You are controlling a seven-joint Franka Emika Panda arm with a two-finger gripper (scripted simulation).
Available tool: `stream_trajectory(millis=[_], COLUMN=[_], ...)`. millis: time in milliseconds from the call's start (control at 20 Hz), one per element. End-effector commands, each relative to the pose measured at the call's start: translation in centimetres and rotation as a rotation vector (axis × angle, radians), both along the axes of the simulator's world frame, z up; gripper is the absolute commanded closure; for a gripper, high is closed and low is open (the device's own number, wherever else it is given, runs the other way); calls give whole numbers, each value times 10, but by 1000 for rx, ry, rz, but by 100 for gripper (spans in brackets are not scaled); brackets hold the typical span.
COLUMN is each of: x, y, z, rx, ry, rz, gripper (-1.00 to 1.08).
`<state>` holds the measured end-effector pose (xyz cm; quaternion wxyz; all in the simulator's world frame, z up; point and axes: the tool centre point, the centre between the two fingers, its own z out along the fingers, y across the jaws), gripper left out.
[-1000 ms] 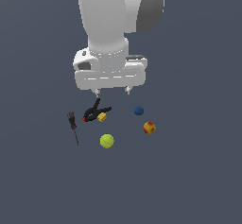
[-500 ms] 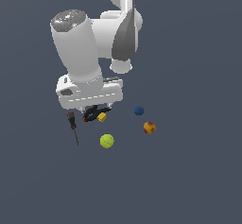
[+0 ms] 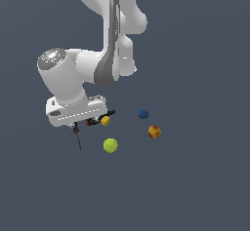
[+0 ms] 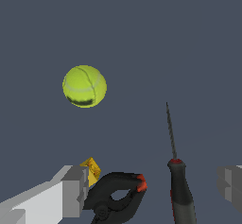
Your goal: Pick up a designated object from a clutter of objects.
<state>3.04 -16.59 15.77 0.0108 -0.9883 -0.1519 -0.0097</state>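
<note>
The white arm is reaching down from the top of the frame in the exterior view, its gripper [image 3: 75, 124] hanging low over the left end of the clutter on the dark grey floor. In the wrist view the two grey fingers [image 4: 71, 190] are standing wide apart with nothing between them touching either pad, so the jaws are fully spread and holding nothing. The screwdriver [image 4: 179, 180], black-handled with a red collar and a thin dark shaft, is lying in the gap between those fingers, nearer the right-hand one; in the exterior view it is poking out below the hand in the left-centre of the frame [image 3: 77, 136]. The black spring clamp [image 4: 116, 194] with orange tips is lying just beside the other finger, and the yellow cube [image 4: 91, 168] is peeking out behind it. The tennis ball [image 3: 111, 145] is sitting just right of the screwdriver tip, while the dark blue ball [image 3: 143, 113] and the red-orange ball [image 3: 154, 131] are lying well apart to the exterior view's right
</note>
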Motion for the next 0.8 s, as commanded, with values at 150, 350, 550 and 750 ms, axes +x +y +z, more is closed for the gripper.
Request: stream_trajectory(millis=[150,350,550,750], x=[-10,-18,-25,-29], y=[-38,-59,-73,-82], z=[-41,-64,-80,-90], rx=[-10,-16,-21,-24], ry=[4,8,11,13], rz=[64,99,125,140], gripper=[-92,-92,-92,-92])
